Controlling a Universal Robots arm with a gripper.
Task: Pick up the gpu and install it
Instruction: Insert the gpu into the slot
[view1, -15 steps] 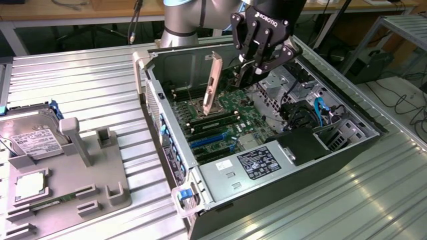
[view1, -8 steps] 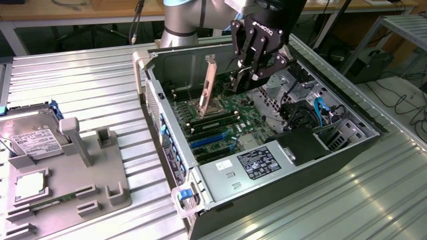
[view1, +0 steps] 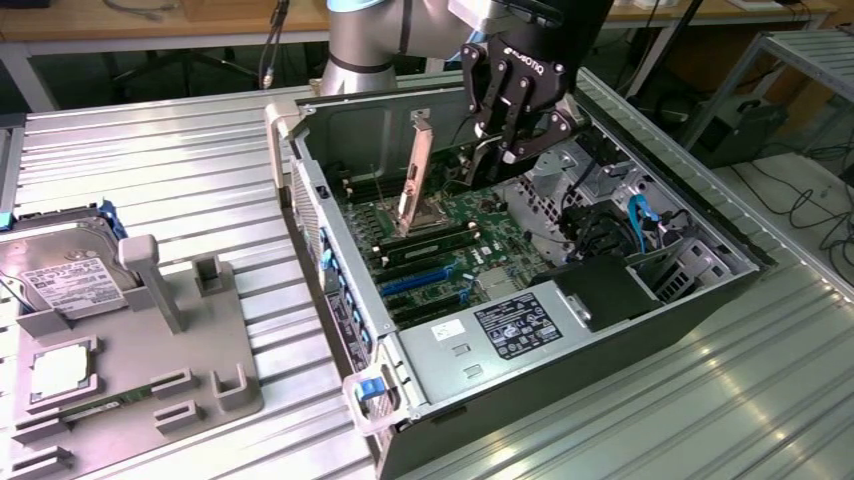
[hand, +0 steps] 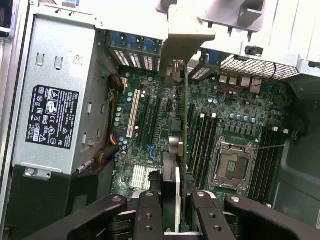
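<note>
the gripper (view1: 505, 160) reaches down into the open computer case (view1: 327, 250), its fingers (hand: 150, 212) pinching the gpu (view1: 418, 172) by its upper edge; the gpu stands upright on edge above the case's motherboard (hand: 240, 115), its pale bracket close to a case wall; whether it sits in a slot i cannot tell; the power supply (view1: 514, 325) fills one corner of the case; a hard drive (view1: 67, 275) rests outside the case, on the exterior view's left
</note>
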